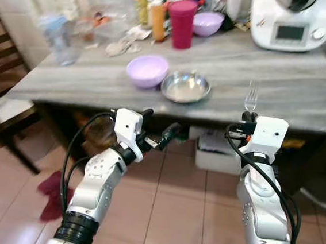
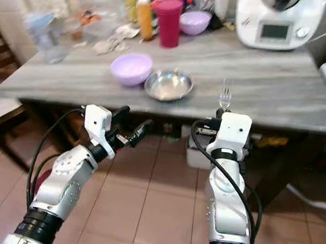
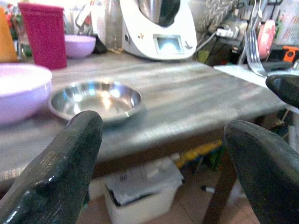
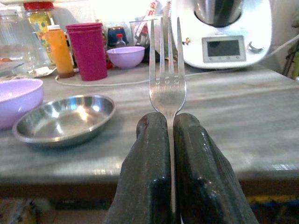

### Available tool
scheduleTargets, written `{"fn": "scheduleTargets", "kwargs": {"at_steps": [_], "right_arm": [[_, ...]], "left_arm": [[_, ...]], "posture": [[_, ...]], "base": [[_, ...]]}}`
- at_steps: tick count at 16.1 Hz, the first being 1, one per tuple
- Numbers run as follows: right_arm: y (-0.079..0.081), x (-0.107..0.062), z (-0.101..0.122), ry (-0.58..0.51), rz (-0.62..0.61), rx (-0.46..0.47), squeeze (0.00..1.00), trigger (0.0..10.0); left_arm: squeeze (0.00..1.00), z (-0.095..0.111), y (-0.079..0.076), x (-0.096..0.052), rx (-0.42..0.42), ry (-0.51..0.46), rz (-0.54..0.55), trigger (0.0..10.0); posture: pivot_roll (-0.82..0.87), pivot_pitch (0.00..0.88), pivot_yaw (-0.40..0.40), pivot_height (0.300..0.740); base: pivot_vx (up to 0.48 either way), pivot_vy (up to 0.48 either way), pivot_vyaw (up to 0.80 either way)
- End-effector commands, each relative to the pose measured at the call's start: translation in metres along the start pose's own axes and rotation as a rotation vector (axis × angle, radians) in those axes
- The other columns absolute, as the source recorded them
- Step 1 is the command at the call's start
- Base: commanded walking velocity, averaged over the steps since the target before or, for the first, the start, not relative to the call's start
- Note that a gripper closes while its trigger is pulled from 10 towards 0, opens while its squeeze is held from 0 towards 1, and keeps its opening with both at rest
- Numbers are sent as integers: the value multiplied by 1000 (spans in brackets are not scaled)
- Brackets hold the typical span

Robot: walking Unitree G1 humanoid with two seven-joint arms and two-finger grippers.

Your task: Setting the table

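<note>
Counter [image 1: 304, 95]: grey marble-patterned, carrying a steel dish [image 1: 185, 86], a lilac bowl [image 1: 147, 70] and a red cup [image 1: 182, 23].
Head view: right end effector [image 1: 248, 117] holds a fork [image 1: 251, 96] upright, just short of the counter edge.
Left wrist view: left end effector [image 3: 163, 154] spread wide, empty.
Right wrist view: fingers [image 4: 149, 158] pinch the handle below the tines.
Handling: likely light, stiff, slippery; grip the handle.
</note>
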State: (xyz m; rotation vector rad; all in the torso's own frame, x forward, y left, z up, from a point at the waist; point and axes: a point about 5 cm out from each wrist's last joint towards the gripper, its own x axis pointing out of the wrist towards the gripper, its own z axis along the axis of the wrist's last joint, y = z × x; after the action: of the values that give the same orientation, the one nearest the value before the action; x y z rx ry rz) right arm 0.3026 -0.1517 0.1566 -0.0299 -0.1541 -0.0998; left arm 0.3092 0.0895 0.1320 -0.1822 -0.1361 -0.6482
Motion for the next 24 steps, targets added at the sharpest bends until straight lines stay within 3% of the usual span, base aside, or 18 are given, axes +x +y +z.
{"fn": "scheduleTargets", "kwargs": {"at_steps": [1,12,14,18,24], "right_arm": [[11,1,4,-13,36,23,0,10000],[14,-2,1,-7,92,11,0,10000],[17,-5,0,-7,125,8,0,10000],[16,-8,-2,3,139,7,0,10000],[2,8,-2,41,103,56,0,10000]], "left_arm": [[0,1,8,-6,23,7,23,10000],[0,3,10,-8,22,-17,59,10000],[0,1,15,-13,44,0,98,10000],[0,-1,21,-29,96,27,73,10000],[0,-11,25,-54,168,120,-18,10000]], "posture": [[-216,62,115,740],[-215,67,113,740],[-214,66,113,740],[-208,66,110,740],[-202,74,111,740]], "base": [[420,0,-581],[322,0,-49],[0,0,0],[0,0,0],[0,0,0]]}}
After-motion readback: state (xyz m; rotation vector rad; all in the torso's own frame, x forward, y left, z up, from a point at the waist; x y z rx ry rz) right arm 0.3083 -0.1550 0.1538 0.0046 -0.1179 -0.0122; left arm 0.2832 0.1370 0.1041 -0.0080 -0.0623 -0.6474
